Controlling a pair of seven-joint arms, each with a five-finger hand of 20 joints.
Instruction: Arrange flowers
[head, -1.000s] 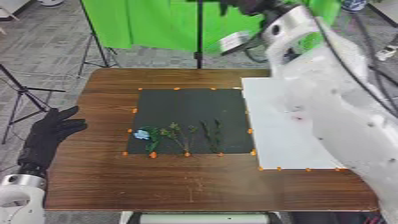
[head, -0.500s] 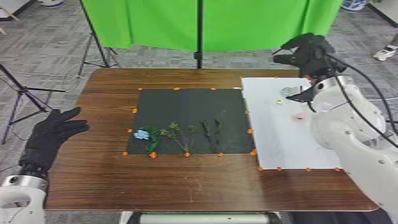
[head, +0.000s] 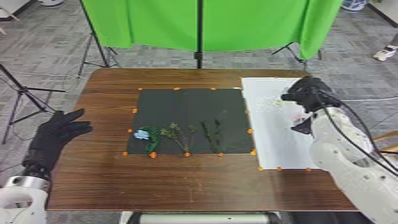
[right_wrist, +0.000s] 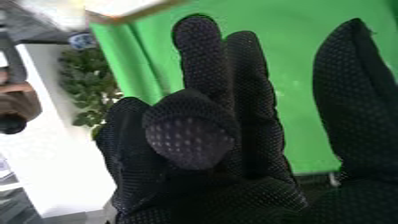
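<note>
"Right hand (head: 306, 92), is it holding anything?"

"Nothing I can see: fingers mostly straight, thumb apart. Left hand (head: 58, 130) is relaxed too, well off to its left."

"And on the brown wooden table (head: 107, 185)?"

"Black mat (head: 182, 107) left of the right hand, white sheet (head: 275, 145) under it. Leafy green stems (head: 174, 131) and the pale-blue flower (head: 141, 134) lie on the mat, seemingly placed."

"What's left?"

"Probably the tiny pale blossoms (head: 271, 104) just beside that hand. No readable writing."

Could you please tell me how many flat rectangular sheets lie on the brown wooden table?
2: a black sheet in the middle and a white sheet to its right.
</note>
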